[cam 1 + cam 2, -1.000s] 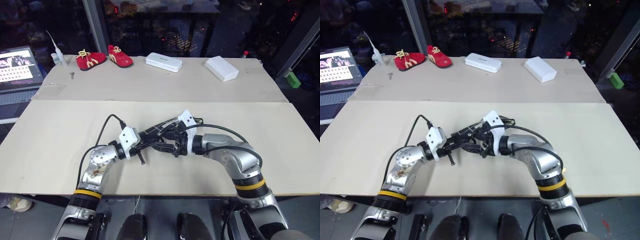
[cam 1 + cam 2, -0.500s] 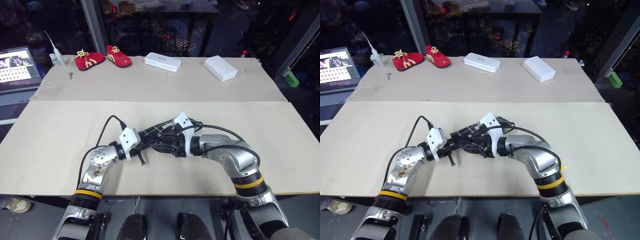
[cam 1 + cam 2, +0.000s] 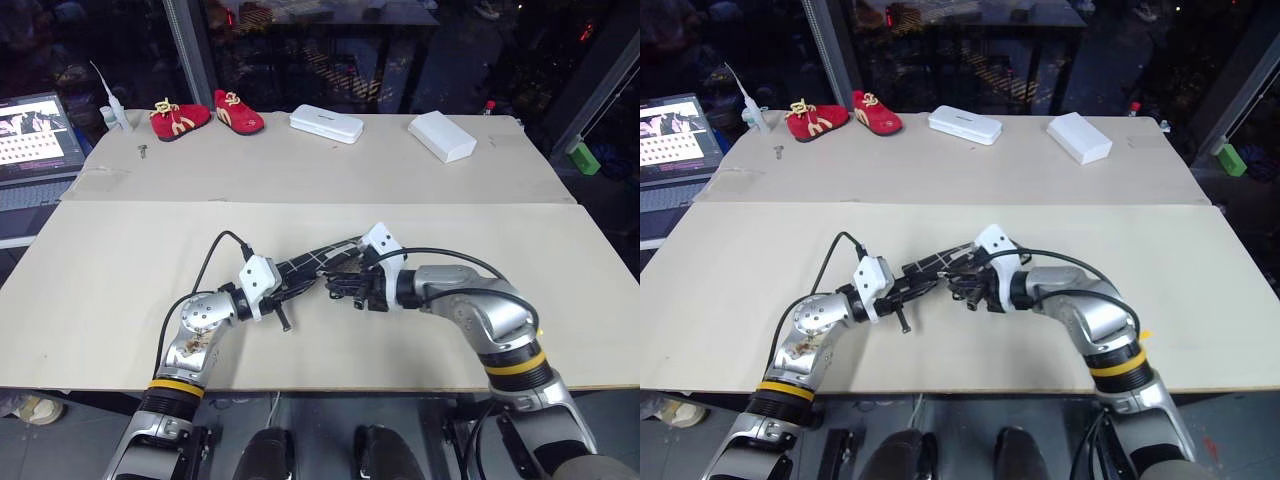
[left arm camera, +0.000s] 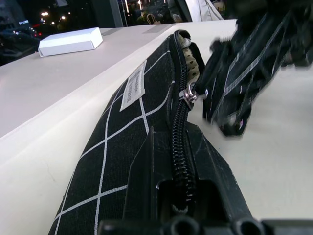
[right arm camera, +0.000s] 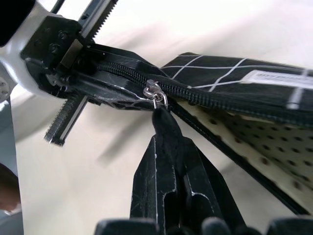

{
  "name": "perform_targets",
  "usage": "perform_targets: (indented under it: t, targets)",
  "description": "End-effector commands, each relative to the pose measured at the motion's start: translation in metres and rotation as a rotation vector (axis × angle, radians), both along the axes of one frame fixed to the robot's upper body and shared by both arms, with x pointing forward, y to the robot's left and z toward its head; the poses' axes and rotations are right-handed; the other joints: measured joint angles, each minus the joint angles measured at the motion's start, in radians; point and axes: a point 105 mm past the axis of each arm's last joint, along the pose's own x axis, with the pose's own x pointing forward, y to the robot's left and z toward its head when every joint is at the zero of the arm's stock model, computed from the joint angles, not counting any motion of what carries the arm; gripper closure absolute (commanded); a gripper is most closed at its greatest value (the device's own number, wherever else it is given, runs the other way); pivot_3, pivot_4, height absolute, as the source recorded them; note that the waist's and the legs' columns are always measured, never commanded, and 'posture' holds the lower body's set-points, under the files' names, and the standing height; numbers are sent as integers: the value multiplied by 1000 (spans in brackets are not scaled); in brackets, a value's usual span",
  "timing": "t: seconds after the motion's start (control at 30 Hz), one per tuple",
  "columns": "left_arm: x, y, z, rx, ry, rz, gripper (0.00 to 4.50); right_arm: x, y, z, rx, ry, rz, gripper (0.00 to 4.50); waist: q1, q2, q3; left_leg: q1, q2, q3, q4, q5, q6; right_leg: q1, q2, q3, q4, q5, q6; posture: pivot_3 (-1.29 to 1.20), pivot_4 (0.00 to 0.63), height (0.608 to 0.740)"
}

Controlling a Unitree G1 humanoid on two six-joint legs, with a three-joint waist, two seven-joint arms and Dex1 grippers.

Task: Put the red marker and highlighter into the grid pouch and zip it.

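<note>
left hand [image 3: 283,287] is clamped on one end of the grid pouch [image 3: 315,262], right hand [image 5: 168,142] pinching the zipper pull loop [image 5: 165,128], pouch partly open above the surface [image 3: 120,260]

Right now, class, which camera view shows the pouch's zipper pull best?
The right wrist view: the zipper pull sits close-up, its loop pinched in the right hand. The left wrist view shows it smaller; in the eye views it is too small to make out.
</note>
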Motion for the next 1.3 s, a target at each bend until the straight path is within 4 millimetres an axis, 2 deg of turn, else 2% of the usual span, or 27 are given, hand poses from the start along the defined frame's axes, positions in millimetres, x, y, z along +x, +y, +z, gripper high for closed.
perform_targets:
  t: [0.03, 0.2, 0.33, 0.57, 0.7, 0.8, 0.93, 0.97, 1.03, 1.13, 1.3]
  targets:
    - [0, 1, 11, -14, -41, -1, 4500, -2, -33, 17, -29, -63, -51, 4477, 4, 0, 0, 0, 0, 0, 0, 0, 0, 0, 0, 0, 0, 0, 0, 0, 150, 740]
    - [0, 2, 10, -10, -39, -1, 4500, -2, -78, 13, -147, -72, -121, 4477, 5, 0, 0, 0, 0, 0, 0, 0, 0, 0, 0, 0, -1, 0, 0, 0, 150, 740]
    - [0, 3, 11, -9, -40, -2, 4500, 0, -97, 10, -200, -79, -151, 4477, 0, 0, 0, 1, 0, 0, 0, 0, 0, 1, 1, 1, -1, 0, 0, 0, 150, 740]
    - [0, 3, 12, -8, -40, -3, 4500, 16, -153, 11, -283, -105, -300, 4477, 4, 0, 0, 1, -1, 1, 0, 0, 0, 1, 0, 1, -2, 0, 0, 0, 150, 740]
    - [0, 7, 12, -5, -40, 5, 4500, 18, -163, 11, -282, -106, -316, 4477, 3, 0, 0, 1, -1, 1, 0, 0, 0, 1, 1, 1, -2, 0, 0, 0, 150, 740]
    - [0, 8, 12, -1, -41, 7, 4500, 20, -158, 11, -234, -115, -313, 4477, 3, 0, 0, 1, 0, 1, 0, 0, 0, 1, 1, 1, -1, 0, 0, 0, 150, 740]
    - [0, 5, 13, 2, -45, -6, 4500, 22, -144, 9, -119, -98, -286, 3375, 4, 0, 0, 1, -1, 1, 0, 0, 0, 1, 1, 1, -2, 0, 0, 0, 150, 740]
    - [0, 4, 14, 2, -47, -12, 4500, 18, -139, 7, -103, -85, -253, 2934, 4, 0, 0, 1, 0, 1, 0, 0, 0, 1, 1, 1, -2, 0, 0, 0, 150, 740]
    - [0, 1, 14, 5, -50, -24, 4500, 13, -133, 1, -85, -64, -223, 2414, 4, 0, 0, 1, 0, 1, 0, 0, 0, 1, 1, 1, -2, 0, 0, 0, 150, 740]
    - [-1, -3, 15, 9, -54, -49, 4500, 9, -137, -5, -50, -16, -254, 1214, 5, 0, 0, 1, 0, 0, 0, 0, 0, 1, 1, 1, -2, 0, 0, 0, 150, 740]
    - [-3, -14, 17, 42, -74, -127, 4500, -9, -153, -2, -39, 5, -250, 1214, 12, 0, 0, 0, -1, 0, 1, 0, 0, 2, 0, 1, -2, 0, 0, 0, 150, 740]
